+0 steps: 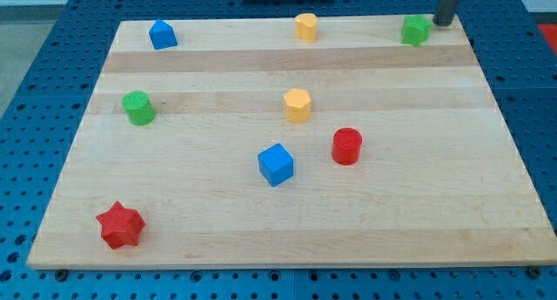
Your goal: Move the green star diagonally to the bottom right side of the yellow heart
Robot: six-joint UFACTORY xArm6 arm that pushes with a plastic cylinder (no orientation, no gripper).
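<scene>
You've got red star btm-left, green cylinder and blue block above it. Mid board: blue cube, yellow hexagonal block, red cylinder. Yellow heart at top edge. Green star top-right corner, my tip just beside its right. No fingers on this rig, just the rod.
</scene>
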